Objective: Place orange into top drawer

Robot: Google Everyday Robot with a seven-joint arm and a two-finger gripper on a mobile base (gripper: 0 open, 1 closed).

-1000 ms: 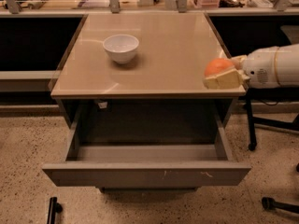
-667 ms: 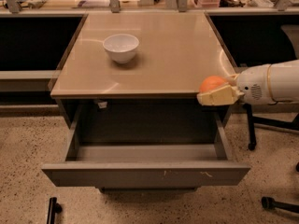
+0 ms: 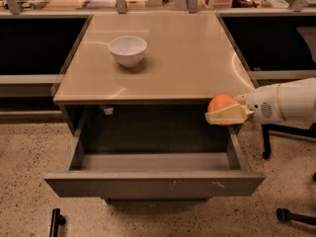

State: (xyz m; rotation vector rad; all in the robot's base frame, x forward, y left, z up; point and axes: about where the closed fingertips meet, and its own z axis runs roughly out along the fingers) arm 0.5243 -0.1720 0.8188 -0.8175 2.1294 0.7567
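Since the orange (image 3: pixel 220 102) is round, light, firm and a bit slick, a grip across its middle suits: gripper (image 3: pixel 218 110) fingers are clamped on it at the countertop (image 3: pixel 187 58) front-right corner, over the open top drawer (image 3: pixel 153 184), white bowl (image 3: pixel 128 50) well apart.

Orange (image 3: pixel 220 101) is bright orange, matte, no markings. Gripper (image 3: pixel 217 111) sits at the R front corner of the tabletop (image 3: pixel 187 58), over the open drawer's R side. It's pale cream and clasped round the fruit. Arm (image 3: pixel 289 100) behind it is white. Top drawer (image 3: pixel 153 184) is grey inside & out, w/ a few small white scuffs on the front. Bowl (image 3: pixel 128 50) is plain white. Tabletop is tan-beige w/ a sheen. Floor (image 3: pixel 24 147) is beige w/ dark speckles.
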